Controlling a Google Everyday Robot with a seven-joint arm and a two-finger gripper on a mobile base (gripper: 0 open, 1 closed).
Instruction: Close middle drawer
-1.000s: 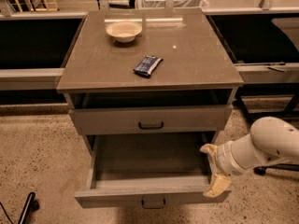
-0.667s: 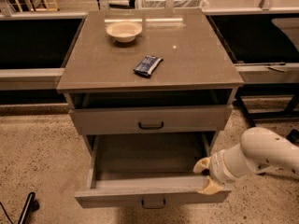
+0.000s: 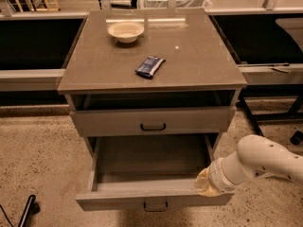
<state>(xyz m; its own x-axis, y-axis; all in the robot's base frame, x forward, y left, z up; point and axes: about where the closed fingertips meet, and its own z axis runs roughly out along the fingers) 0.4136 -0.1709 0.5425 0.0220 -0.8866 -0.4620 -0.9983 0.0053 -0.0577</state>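
Observation:
The middle drawer (image 3: 118, 200) of the grey cabinet is pulled far out and its inside is empty. Its low front carries a small dark bar handle (image 3: 155, 205). My gripper (image 3: 206, 183), a cream-coloured tip on a white arm (image 3: 265, 162), comes in from the right. It sits at the drawer's front right corner, over the top edge of the drawer front. The top drawer (image 3: 113, 122) above has a taller front and a wider handle (image 3: 153, 126), and stands slightly out. The lowest drawer is hidden below.
On the cabinet top (image 3: 199, 60) lie a pale bowl (image 3: 125, 31) and a dark blue snack packet (image 3: 150, 66). Low dark shelving runs along both sides. A black pole end (image 3: 27, 211) lies on the speckled floor at the lower left.
My arm has swung left and down, bringing the gripper from beside the drawer's right side onto its front right corner. The drawer still stands pulled out.

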